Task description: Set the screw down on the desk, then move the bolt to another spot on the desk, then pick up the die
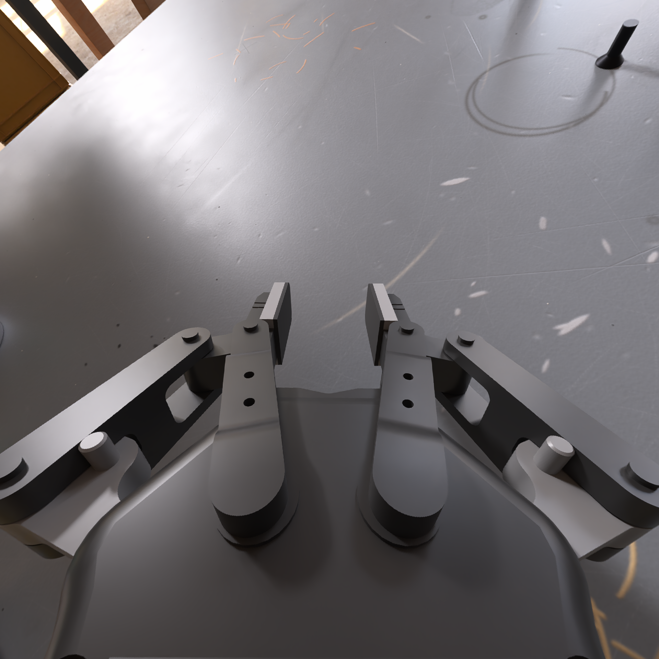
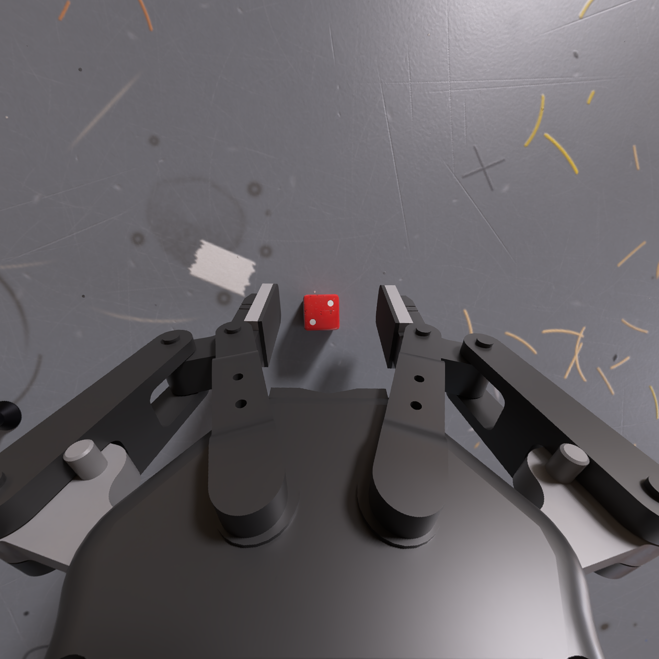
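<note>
A small red die [image 2: 321, 312] with white pips lies on the grey desk [image 2: 356, 142] in the right wrist view. My right gripper [image 2: 328, 313] is open, with the die between its two fingertips, apart from both and nearer the left one. In the left wrist view a black screw [image 1: 618, 48] stands on its flat head on the desk at the far upper right, shank up. My left gripper [image 1: 328, 313] is open and empty above bare desk, far from the screw. A dark round object [image 2: 9, 413] at the right wrist view's left edge is too cut off to identify.
The desk's edge [image 1: 89, 75] runs diagonally at the upper left of the left wrist view, with brown boxes beyond it. A strip of white tape [image 2: 223, 265] lies on the desk just left of my right gripper. Scratches, drawn rings and thin shavings mark the surface.
</note>
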`<move>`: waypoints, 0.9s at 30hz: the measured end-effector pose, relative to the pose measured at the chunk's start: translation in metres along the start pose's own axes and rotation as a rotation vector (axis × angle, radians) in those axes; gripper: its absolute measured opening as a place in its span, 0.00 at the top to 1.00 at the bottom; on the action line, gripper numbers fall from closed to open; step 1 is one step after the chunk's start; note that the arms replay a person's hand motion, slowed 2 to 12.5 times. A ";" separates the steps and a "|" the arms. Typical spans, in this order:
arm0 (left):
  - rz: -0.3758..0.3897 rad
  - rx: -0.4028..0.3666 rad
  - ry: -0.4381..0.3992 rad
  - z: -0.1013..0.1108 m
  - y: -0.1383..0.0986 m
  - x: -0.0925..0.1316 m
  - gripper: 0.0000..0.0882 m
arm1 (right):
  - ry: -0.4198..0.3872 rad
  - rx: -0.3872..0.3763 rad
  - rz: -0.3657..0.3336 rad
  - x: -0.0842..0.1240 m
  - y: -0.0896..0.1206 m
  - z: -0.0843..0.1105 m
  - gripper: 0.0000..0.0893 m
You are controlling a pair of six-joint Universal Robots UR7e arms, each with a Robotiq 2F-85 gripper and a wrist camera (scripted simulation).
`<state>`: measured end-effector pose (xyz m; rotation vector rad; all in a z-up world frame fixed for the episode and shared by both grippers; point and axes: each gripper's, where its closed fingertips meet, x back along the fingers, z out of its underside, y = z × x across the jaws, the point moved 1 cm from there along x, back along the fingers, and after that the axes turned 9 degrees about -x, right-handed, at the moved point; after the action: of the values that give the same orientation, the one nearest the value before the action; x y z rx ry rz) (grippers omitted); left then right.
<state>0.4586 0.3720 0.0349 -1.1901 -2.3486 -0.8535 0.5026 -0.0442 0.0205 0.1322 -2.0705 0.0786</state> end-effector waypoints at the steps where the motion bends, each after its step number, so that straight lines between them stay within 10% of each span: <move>1: 0.000 0.000 0.000 0.000 0.000 0.000 0.57 | 0.000 0.000 -0.002 0.000 0.000 0.000 0.45; 27: 0.002 0.004 -0.001 0.000 0.000 0.000 0.57 | 0.012 0.013 -0.047 0.000 0.002 0.002 0.80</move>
<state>0.4589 0.3721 0.0350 -1.1913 -2.3488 -0.8469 0.5005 -0.0423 0.0199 0.1881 -2.0543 0.0641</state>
